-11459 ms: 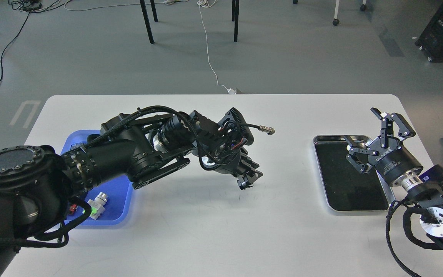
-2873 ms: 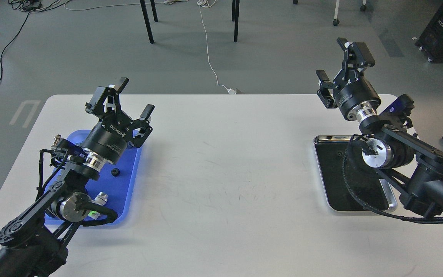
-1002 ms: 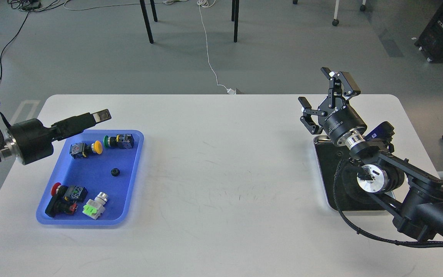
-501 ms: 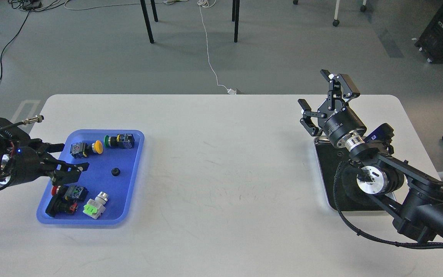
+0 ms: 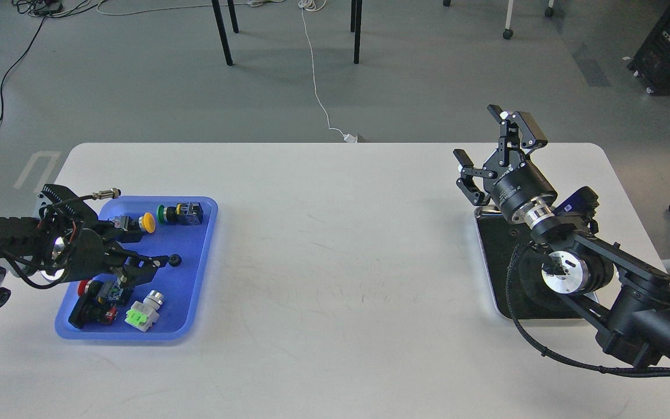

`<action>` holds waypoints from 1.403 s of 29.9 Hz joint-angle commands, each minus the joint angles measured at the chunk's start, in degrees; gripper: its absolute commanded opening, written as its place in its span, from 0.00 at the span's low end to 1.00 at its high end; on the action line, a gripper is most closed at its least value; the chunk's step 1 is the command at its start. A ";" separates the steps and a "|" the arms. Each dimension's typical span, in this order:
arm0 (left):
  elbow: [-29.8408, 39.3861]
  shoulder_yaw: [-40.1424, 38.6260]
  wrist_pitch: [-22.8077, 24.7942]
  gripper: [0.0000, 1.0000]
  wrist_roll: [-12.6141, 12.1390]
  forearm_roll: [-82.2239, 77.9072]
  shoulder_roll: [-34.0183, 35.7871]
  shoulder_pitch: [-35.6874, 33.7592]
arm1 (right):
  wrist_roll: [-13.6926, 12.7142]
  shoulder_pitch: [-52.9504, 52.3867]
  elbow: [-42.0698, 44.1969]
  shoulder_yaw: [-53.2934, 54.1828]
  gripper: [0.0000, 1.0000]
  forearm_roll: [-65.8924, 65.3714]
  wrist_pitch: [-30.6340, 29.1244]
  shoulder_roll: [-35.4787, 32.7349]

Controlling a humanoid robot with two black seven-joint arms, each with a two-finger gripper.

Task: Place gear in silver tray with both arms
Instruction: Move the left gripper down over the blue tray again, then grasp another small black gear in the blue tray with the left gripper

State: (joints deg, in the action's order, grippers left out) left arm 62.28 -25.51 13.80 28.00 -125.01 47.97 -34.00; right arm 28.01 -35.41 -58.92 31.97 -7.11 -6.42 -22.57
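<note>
Gear lies in blue tray at 9 o'clock; left end effector aperture indeterminate. Right end effector, lettering illegible, spread empty above silver tray.

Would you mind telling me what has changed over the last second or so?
The left gripper swung from the table's left edge in over the blue tray, now open beside the small black gear. The right gripper stayed open above the silver tray; the tray parts stayed put.
</note>
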 commanded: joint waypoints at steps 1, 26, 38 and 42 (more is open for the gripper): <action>-0.67 0.73 0.00 0.71 0.00 0.01 -1.38 -0.54 | -0.01 0.08 -0.06 0.11 0.99 -0.01 0.00 -0.19; -4.80 0.99 -0.26 0.64 0.00 0.01 -4.82 -0.63 | -0.01 0.69 -0.14 0.11 0.99 -0.01 0.00 -0.54; -5.77 1.08 -0.35 0.43 0.00 0.01 -5.43 -0.63 | -0.01 0.78 -0.23 0.02 0.99 -0.01 0.00 -0.72; -5.77 1.08 -0.35 0.33 0.00 0.01 -5.34 -0.54 | -0.01 0.96 -0.41 0.02 0.99 -0.01 0.00 -0.72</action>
State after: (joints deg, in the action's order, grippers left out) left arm 56.52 -24.45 13.45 28.00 -125.00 42.55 -34.62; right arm 28.00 -34.54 -59.16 31.99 -7.12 -6.42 -23.29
